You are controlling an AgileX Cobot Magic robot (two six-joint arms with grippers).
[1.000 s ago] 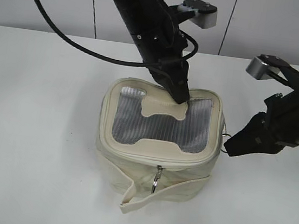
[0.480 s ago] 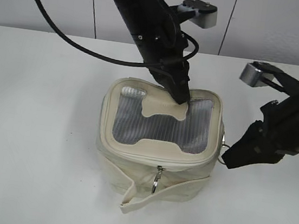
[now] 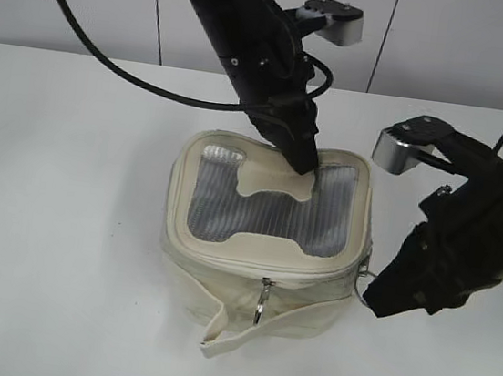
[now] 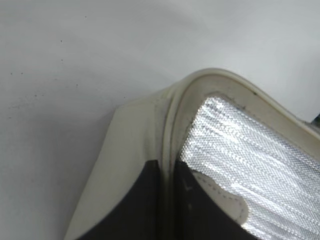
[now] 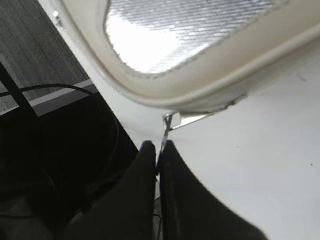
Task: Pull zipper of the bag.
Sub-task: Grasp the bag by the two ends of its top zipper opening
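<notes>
The cream bag (image 3: 222, 281) stands mid-table with its silvery mesh top (image 3: 231, 208) facing up. My left gripper (image 3: 303, 165) presses down at the top's back edge. In the left wrist view it (image 4: 167, 167) is shut on the bag's cream rim (image 4: 172, 115). My right gripper (image 3: 372, 300) is at the bag's right front corner. In the right wrist view it (image 5: 159, 147) is shut on a thin silver zipper pull tab (image 5: 165, 127) that leads to the bag's rim (image 5: 200, 92). A second pull tab (image 3: 263, 303) hangs at the bag's front.
A loose cream strap (image 3: 236, 326) hangs across the bag's front and rests on the white table (image 3: 64, 220). A grey panelled wall (image 3: 452, 48) runs behind. The right wrist view shows the table edge with a dark floor and cable (image 5: 55, 130) beyond.
My right gripper has moved toward the front along the bag's right side with the pull tab in it. The left gripper has held still on the bag's top.
</notes>
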